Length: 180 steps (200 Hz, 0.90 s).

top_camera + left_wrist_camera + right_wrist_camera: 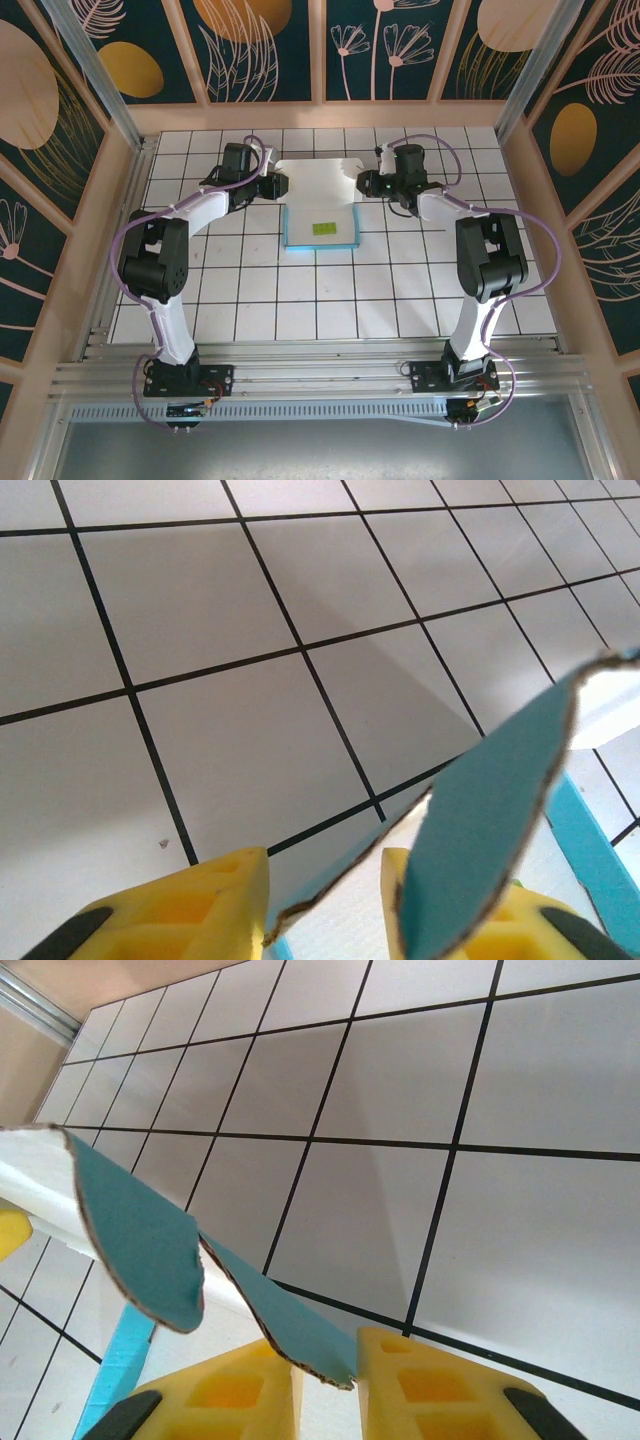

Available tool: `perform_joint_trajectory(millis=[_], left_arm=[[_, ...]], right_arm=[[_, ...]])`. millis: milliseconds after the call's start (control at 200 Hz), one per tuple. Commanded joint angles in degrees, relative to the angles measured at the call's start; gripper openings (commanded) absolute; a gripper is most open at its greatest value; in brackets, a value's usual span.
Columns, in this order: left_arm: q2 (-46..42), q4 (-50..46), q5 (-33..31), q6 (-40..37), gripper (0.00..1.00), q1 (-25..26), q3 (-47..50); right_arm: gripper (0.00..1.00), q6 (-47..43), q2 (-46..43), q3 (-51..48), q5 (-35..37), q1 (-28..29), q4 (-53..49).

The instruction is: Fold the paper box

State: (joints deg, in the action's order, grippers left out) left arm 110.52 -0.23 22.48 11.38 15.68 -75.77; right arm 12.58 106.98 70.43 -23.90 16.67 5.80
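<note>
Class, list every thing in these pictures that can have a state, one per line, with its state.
paper box: not yet folded up, side flaps lifted
left gripper: open, its fingers either side of a flap edge
right gripper: closing on a flap of the paper box
yellow-green piece: lying flat on the paper box

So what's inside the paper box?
A small yellow-green piece lies on the white inside floor of the paper box. What is beneath that piece, and under the box itself, is covered and cannot be seen.
</note>
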Motion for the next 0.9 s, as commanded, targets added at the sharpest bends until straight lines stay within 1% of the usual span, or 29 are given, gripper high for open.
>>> perform_joint_trajectory(millis=[0,250,440,646,896], left_arm=[[-0.4,0.0,1.4,2.0,0.31,-0.2,-1.0],[-0.3,3.2,3.9,7.5,0.31,-0.2,1.1],[-0.7,7.2,6.7,12.3,0.33,-0.3,3.6],[-1.8,8.9,7.0,14.1,0.34,-0.2,6.9],[-2.4,9.8,6.3,14.2,0.34,-0.2,9.3]], right_arm=[[0.21,0.8,-1.6,-0.5,1.3,1.1,1.8],[0.19,2.8,-1.7,-1.3,1.6,2.3,3.5],[0.19,3.7,-1.7,-2.3,2.0,3.4,4.5],[0.19,4.6,-2.1,-4.5,2.6,3.9,5.4],[0.19,4.2,-3.9,-8.4,4.7,4.2,7.1]])
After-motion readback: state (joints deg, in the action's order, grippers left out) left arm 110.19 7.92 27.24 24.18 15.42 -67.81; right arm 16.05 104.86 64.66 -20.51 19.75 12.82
